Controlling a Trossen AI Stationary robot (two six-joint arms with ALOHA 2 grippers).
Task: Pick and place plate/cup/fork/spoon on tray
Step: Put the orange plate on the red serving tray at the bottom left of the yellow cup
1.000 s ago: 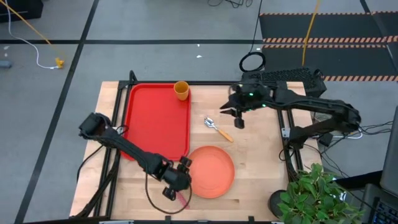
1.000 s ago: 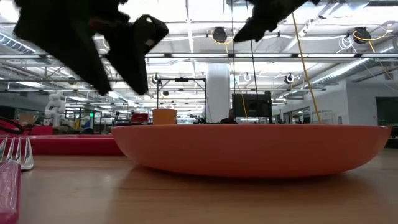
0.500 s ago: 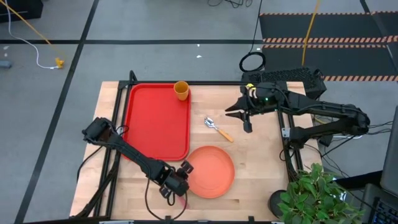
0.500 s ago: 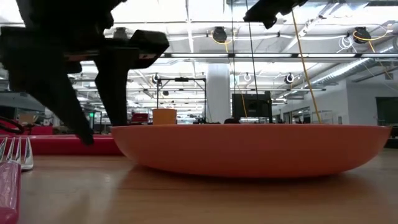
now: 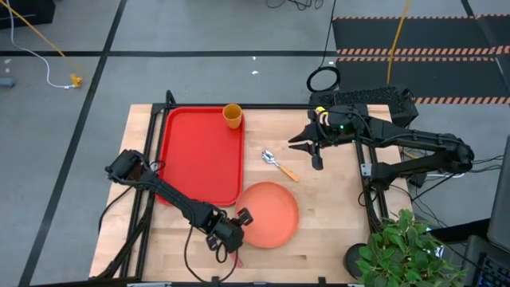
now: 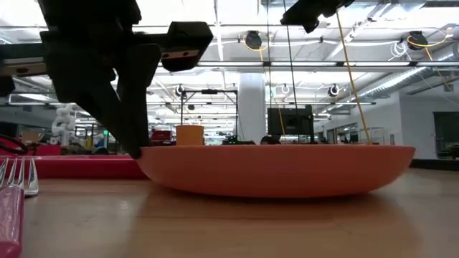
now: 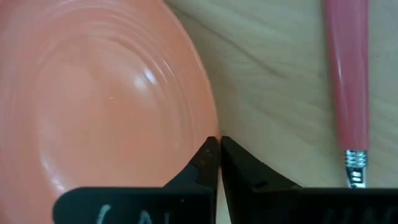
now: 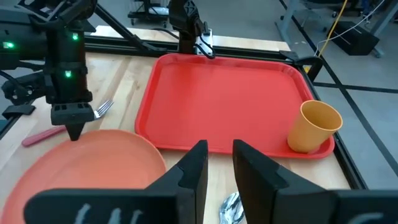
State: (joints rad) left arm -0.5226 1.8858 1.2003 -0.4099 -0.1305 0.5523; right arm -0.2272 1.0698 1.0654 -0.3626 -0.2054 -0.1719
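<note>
The salmon-orange plate lies on the table near the front edge, right of the red tray. My left gripper is shut on the plate's left rim. The pink-handled fork lies on the wood just beside that gripper, also seen in the low view. The orange-yellow cup stands in the tray's far right corner. The orange-handled spoon lies on the table between the tray and my right gripper, which hangs open above the wood at the far right, holding nothing. My left gripper pinches the plate's rim on the plate's left side, one finger inside the plate and one outside it. The fingers come from above, pointing down with a slight slant. The plate's underside rests on the table.
The tray's floor is bare except for the cup. A potted plant stands at the table's near right corner. Black frame bars run along the table's left side.
My left gripper has come down at the plate's left rim and shut on it. The plate has shifted a little toward the far edge. My right gripper has moved slightly toward the table's right edge, then kept still.
</note>
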